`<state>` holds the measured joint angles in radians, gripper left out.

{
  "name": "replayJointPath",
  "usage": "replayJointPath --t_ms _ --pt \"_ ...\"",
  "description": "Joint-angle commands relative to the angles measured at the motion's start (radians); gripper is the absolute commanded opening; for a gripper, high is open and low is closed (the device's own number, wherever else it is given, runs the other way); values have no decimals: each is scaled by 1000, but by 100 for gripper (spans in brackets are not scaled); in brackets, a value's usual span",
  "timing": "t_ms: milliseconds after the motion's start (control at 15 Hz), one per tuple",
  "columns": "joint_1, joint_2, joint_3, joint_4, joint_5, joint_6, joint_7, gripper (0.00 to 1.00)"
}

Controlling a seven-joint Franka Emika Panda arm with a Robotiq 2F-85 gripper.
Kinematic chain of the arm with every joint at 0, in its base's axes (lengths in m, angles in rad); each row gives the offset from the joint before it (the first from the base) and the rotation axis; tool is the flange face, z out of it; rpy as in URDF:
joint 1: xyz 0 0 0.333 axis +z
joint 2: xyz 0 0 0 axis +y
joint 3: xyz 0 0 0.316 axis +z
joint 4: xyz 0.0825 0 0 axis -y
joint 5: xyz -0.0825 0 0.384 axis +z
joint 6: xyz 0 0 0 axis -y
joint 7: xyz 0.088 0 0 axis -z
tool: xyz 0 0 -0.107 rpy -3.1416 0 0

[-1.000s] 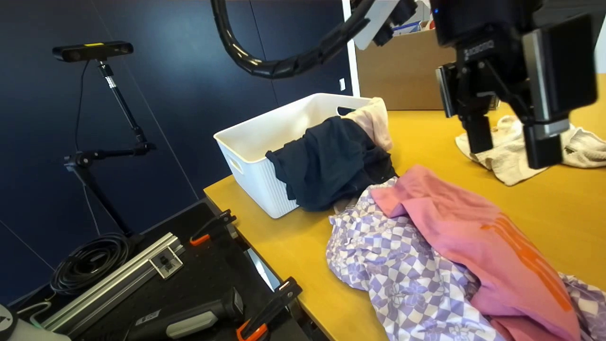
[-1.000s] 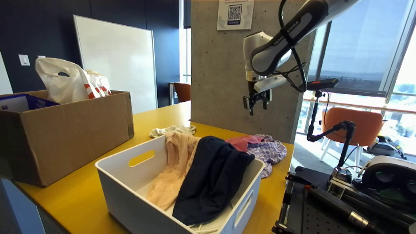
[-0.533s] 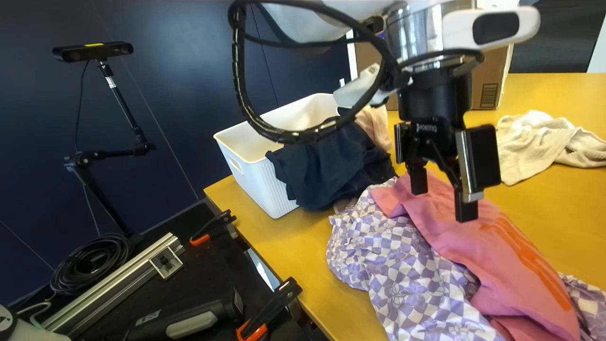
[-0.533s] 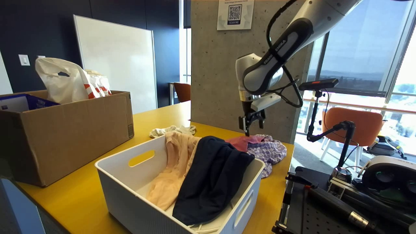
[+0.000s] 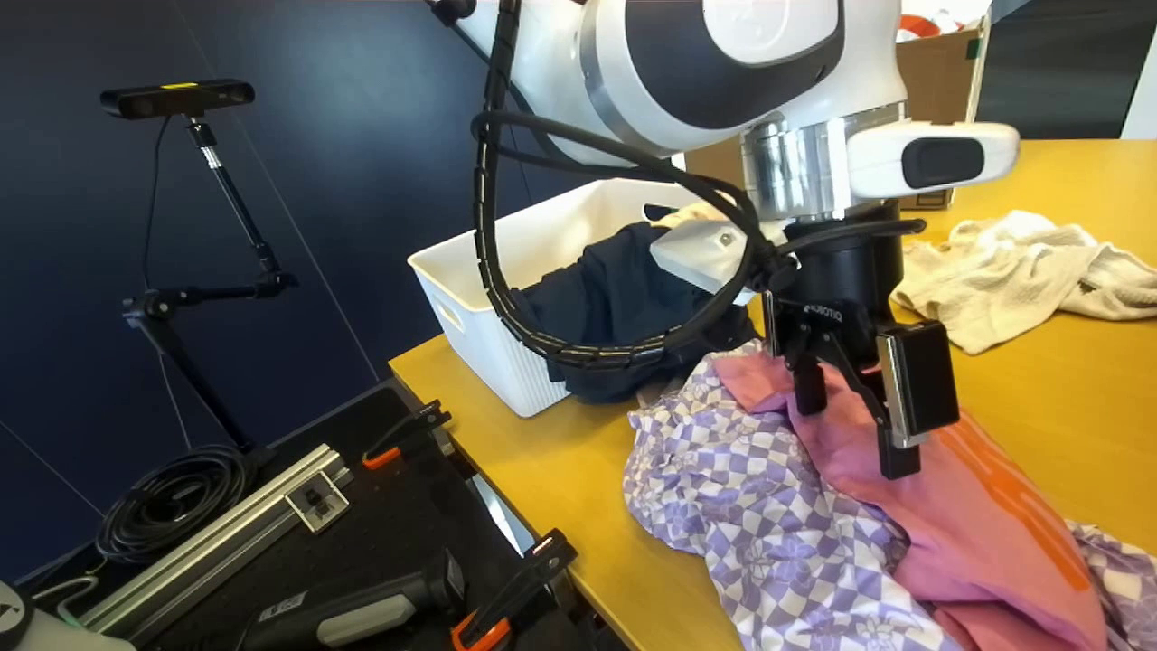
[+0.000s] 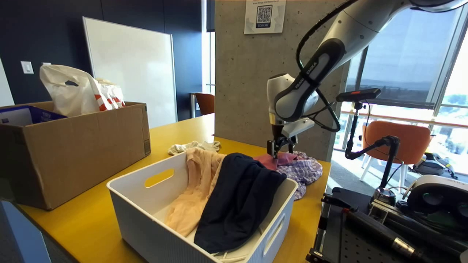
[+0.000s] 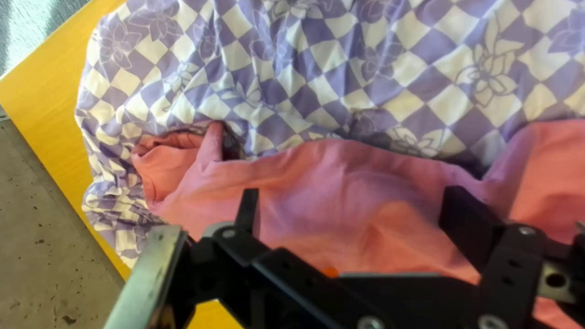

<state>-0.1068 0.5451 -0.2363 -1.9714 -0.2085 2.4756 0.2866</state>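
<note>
The gripper (image 5: 854,429) hides some of the pink cloth (image 5: 963,529) right under it, and I can't tell if they touch, but its 2 fingers (image 5: 899,458) are wide apart, holding nothing.

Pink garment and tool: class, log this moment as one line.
tool: open over pink garment | contact: unclear | pink garment: partly on purple checkered floral cloth | navy garment: partly in white basket
</note>
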Motion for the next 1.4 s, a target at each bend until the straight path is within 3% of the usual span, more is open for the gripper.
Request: replayJointPath --t_ms 0,267,333,467,800,1067,1267,1333 --pt "-13 20 13 5 68 109 5 100" --pt "-2 60 22 6 111 187 -3 98" --pt "0 63 21 -2 118 212 -4 74" --pt "9 55 14 -19 124 244 -5 68" --pt "38 -5 -17 -86 111 315 6 30" --pt "24 -9 -3 -86 127 307 -13 1" --pt "28 -4 -3 -82 124 290 -13 0" --pt "29 -13 -3 -89 124 284 -13 26"
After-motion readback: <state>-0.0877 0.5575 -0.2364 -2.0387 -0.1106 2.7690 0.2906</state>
